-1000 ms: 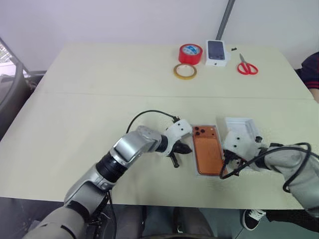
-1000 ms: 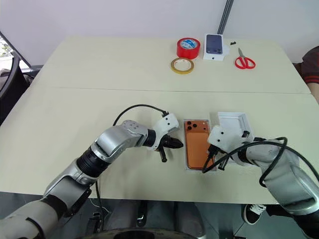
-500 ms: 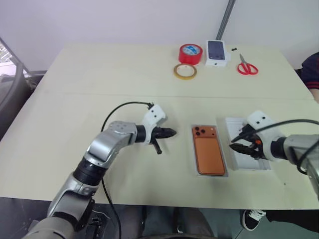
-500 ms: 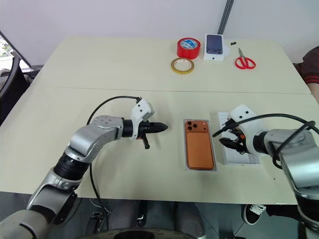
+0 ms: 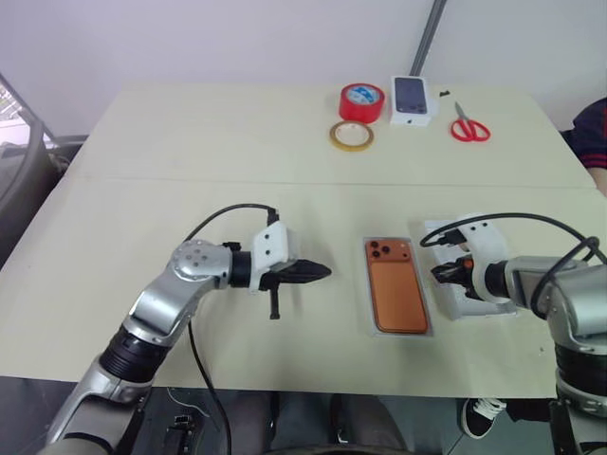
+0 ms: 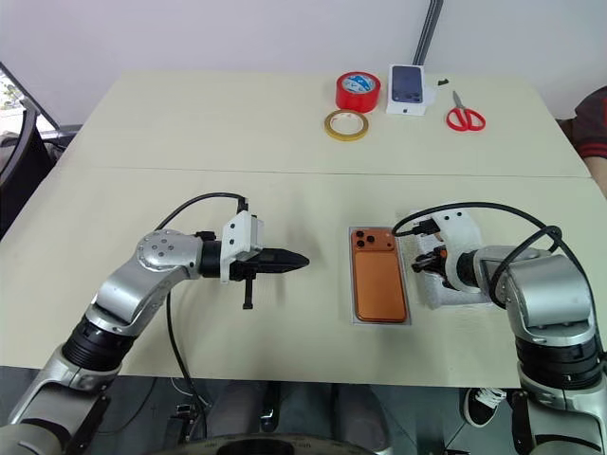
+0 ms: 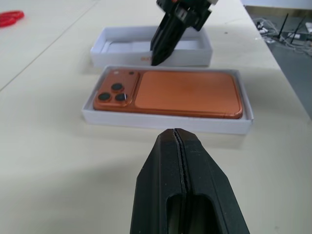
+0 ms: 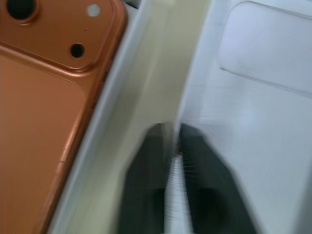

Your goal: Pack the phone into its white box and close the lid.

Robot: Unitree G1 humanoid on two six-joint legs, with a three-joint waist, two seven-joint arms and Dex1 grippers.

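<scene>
The copper-orange phone [image 5: 396, 289] lies camera side up inside the white box [image 7: 165, 122], near the table's front edge. Just to its right the lid [image 5: 479, 299] rests inside up, its pale lining showing. My right gripper [image 5: 438, 276] is closing on the lid's wall nearest the phone. In the right wrist view one of its fingers [image 8: 146, 165] is outside that wall and the other inside. My left gripper [image 5: 325, 272] is shut and holds nothing. It hovers a short way left of the box and points level at it.
At the table's far side are a red tape roll [image 5: 362, 100], a yellow tape ring [image 5: 352, 136], a small white box with a phone picture [image 5: 413, 100] and red scissors [image 5: 469, 126]. A person's dark sleeve [image 5: 596, 133] shows at the right edge.
My left gripper has drawn back to the left, away from the box. My right gripper left the box's right edge, opened over the lid, and is now closing on the lid's near wall.
</scene>
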